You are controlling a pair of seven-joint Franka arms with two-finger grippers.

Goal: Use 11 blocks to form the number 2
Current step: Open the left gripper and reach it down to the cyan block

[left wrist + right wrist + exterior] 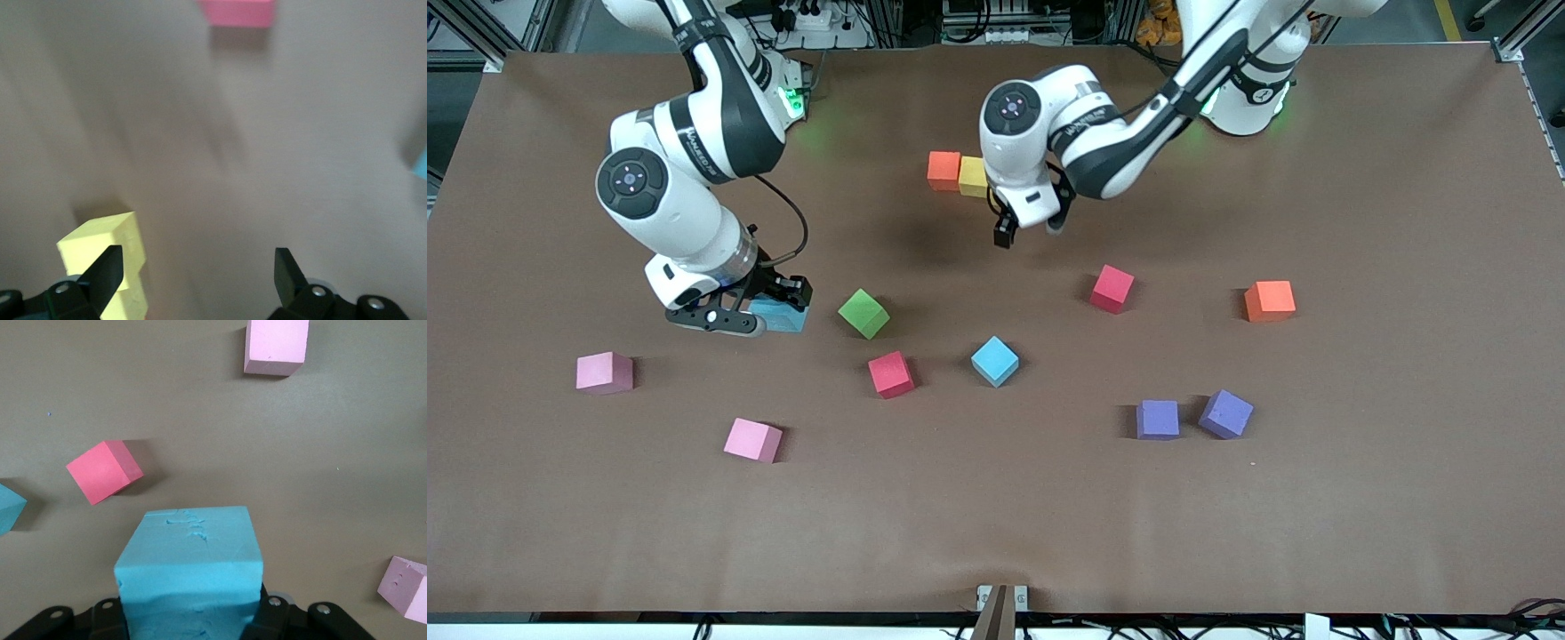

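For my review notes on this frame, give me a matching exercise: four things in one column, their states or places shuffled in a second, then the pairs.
Things:
1. right end effector
2. left end effector
3. yellow block
4. two purple blocks

States or places:
A. open, holding nothing
B. touching the orange block near the arms' bases
C. shut on a light blue block
D. side by side with a small gap, toward the left arm's end

Pairs: 1-C, 2-A, 3-B, 4-D

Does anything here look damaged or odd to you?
Yes. The light blue block held in the right gripper has small gouges and dents in its top face, seen in the right wrist view. The other blocks look undamaged, only scattered at different angles.
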